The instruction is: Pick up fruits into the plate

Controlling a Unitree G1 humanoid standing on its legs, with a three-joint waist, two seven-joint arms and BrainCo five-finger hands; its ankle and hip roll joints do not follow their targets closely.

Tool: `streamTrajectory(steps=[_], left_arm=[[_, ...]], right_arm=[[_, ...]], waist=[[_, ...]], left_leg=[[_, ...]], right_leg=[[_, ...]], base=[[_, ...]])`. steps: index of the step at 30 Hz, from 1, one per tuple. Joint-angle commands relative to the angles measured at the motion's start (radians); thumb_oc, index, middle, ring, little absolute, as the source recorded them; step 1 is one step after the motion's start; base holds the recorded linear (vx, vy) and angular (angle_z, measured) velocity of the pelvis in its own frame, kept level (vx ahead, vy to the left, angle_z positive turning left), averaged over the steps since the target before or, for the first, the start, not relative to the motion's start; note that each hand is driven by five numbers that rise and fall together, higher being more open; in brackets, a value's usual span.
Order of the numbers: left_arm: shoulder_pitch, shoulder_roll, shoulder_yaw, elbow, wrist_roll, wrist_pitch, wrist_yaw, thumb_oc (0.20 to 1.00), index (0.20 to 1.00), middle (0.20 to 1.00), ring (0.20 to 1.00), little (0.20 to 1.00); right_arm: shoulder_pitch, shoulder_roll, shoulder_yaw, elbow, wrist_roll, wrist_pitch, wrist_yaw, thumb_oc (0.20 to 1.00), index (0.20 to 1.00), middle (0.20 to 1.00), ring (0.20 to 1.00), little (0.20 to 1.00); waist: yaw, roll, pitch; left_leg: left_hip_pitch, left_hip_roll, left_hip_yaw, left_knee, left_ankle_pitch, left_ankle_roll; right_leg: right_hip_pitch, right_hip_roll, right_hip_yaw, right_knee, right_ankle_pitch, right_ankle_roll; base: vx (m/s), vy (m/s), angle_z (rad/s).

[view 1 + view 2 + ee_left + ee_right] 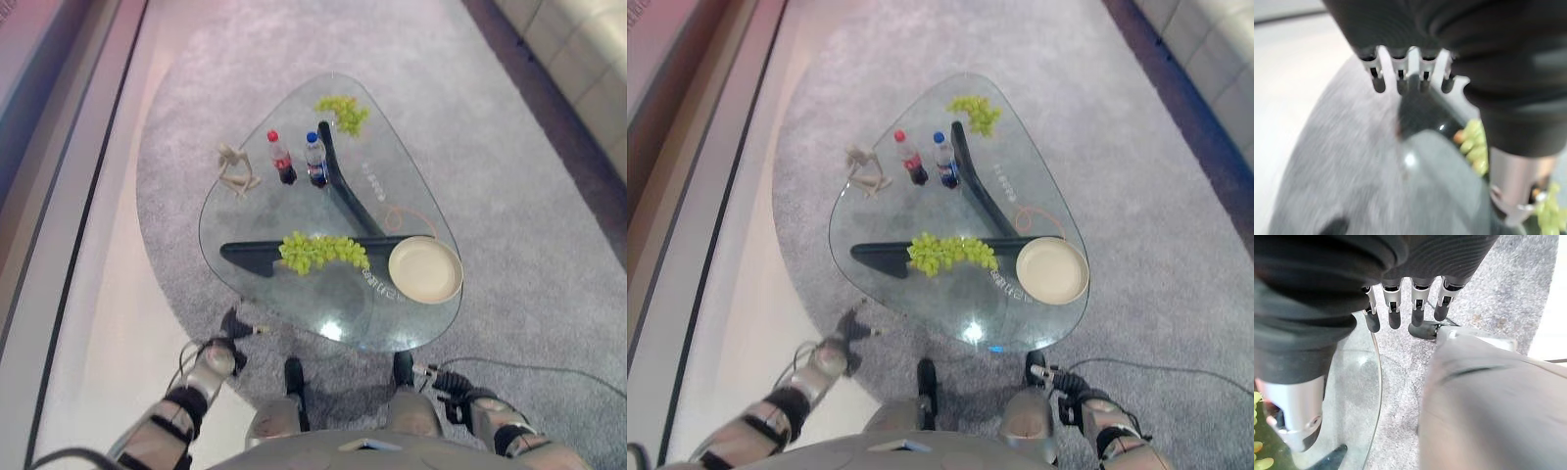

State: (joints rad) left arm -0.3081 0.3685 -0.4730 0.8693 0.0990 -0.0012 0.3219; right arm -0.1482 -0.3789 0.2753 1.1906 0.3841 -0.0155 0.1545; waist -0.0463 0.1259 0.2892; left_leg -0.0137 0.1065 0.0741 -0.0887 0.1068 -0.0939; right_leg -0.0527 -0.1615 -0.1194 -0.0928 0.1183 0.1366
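1. From the head's left eye: a glass desk (294, 294) of rounded triangle shape stands on the grey carpet (509, 196). A near bunch of green grapes (321, 251) lies on the glass, just left of the cream plate (425, 269) at the near right corner; bunch and plate are close but apart. A far bunch of green grapes (343, 114) sits at the far tip of the desk. Between the two bunches stand a red-capped bottle (281, 158) and a blue-capped bottle (315, 161), side by side, with a pale figurine (235, 169) to their left.

2. Right eye, same scene: the left hand (850, 329) hangs below the desk's near left edge, off the glass, well short of the near grapes. The right hand (1066, 384) is low by the near right edge, below the plate, touching nothing I can see.

3. Left wrist view: the fingers (1378, 73) hang straight, spread in a row, holding nothing. Past them the desk's rim and some grapes show; the grapes lie clear of the fingertips.

4. Right wrist view: the fingers (1395, 308) point down, loose and straight, nothing in them. The glass edge runs just beside them, and a few grapes peek in at the frame's corner, far from the fingertips.
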Motion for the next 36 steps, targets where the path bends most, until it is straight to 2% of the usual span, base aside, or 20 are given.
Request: streamTrajectory(steps=[1,4,6,7,12,18,31,36], left_arm=[[-0.136,0.135,-0.015,-0.054,0.093,0.038,0.051,1.0,1.0,1.0,1.0,1.0],[-0.226,0.225,-0.033,-0.141,0.124,0.081,0.057,1.0,1.0,1.0,1.0,1.0],[-0.262,0.248,-0.042,-0.156,0.133,0.092,0.055,1.0,1.0,1.0,1.0,1.0],[-0.343,0.284,-0.061,-0.176,0.164,0.117,0.047,1.0,1.0,1.0,1.0,1.0],[-0.527,0.321,-0.121,-0.135,0.263,0.181,0.036,1.0,1.0,1.0,1.0,1.0],[-0.712,0.315,-0.204,-0.028,0.332,0.253,0.0,1.0,1.0,1.0,1.0,1.0],[-0.869,0.264,-0.289,0.132,0.347,0.276,-0.074,1.0,1.0,1.0,1.0,1.0],[-0.895,0.229,-0.323,0.177,0.321,0.292,-0.149,1.0,1.0,1.0,1.0,1.0]], right_arm=[[-0.064,0.001,0.023,-0.019,0.056,-0.022,0.016,1.0,1.0,1.0,1.0,1.0],[-0.08,-0.022,0.024,-0.041,0.078,-0.03,0.014,1.0,1.0,1.0,1.0,1.0],[-0.088,-0.029,0.024,-0.05,0.087,-0.03,0.013,1.0,1.0,1.0,1.0,1.0],[-0.105,-0.039,0.029,-0.066,0.109,-0.031,0.011,1.0,1.0,1.0,1.0,1.0],[-0.154,-0.045,0.044,-0.088,0.142,-0.022,0.008,1.0,1.0,1.0,1.0,1.0],[-0.209,-0.029,0.065,-0.103,0.184,-0.017,0.013,1.0,1.0,1.0,1.0,1.0],[-0.274,0.021,0.107,-0.149,0.261,-0.035,-0.004,1.0,1.0,1.0,1.0,1.0],[-0.287,0.033,0.121,-0.18,0.296,-0.035,-0.017,1.0,1.0,1.0,1.0,1.0]], waist=[[-0.011,-0.054,0.099],[-0.02,-0.039,0.134],[-0.023,-0.035,0.147],[-0.031,-0.031,0.17],[-0.054,-0.037,0.218],[-0.082,-0.055,0.231],[-0.118,-0.11,0.231],[-0.126,-0.125,0.231]], left_leg=[[0.002,-0.063,0.015,0.05,-0.115,0.045],[-0.029,-0.069,0.009,0.054,-0.107,0.042],[-0.039,-0.071,0.007,0.057,-0.106,0.041],[-0.063,-0.076,0.003,0.063,-0.106,0.041],[-0.129,-0.079,0.005,0.098,-0.102,0.039],[-0.224,-0.079,0.02,0.113,-0.089,0.041],[-0.414,-0.068,0.049,0.158,-0.06,0.036],[-0.471,-0.067,0.051,0.173,-0.052,0.034]], right_leg=[[-0.048,0.006,0.055,0.099,-0.073,-0.027],[-0.083,0.007,0.054,0.112,-0.073,-0.032],[-0.096,0.008,0.053,0.117,-0.072,-0.033],[-0.128,0.008,0.054,0.129,-0.07,-0.035],[-0.211,0.015,0.062,0.172,-0.063,-0.036],[-0.324,0.033,0.086,0.197,-0.045,-0.035],[-0.51,0.078,0.131,0.227,-0.012,-0.038],[-0.561,0.092,0.137,0.228,-0.003,-0.039]], base=[[-0.09,0.045,-0.03],[-0.06,0.038,-0.03],[-0.06,0.006,-0.01],[-0.08,-0.014,0.02],[-0.07,-0.038,-0.03],[-0.04,-0.063,-0.12],[-0.04,-0.051,-0.15],[-0.04,-0.036,-0.07]])
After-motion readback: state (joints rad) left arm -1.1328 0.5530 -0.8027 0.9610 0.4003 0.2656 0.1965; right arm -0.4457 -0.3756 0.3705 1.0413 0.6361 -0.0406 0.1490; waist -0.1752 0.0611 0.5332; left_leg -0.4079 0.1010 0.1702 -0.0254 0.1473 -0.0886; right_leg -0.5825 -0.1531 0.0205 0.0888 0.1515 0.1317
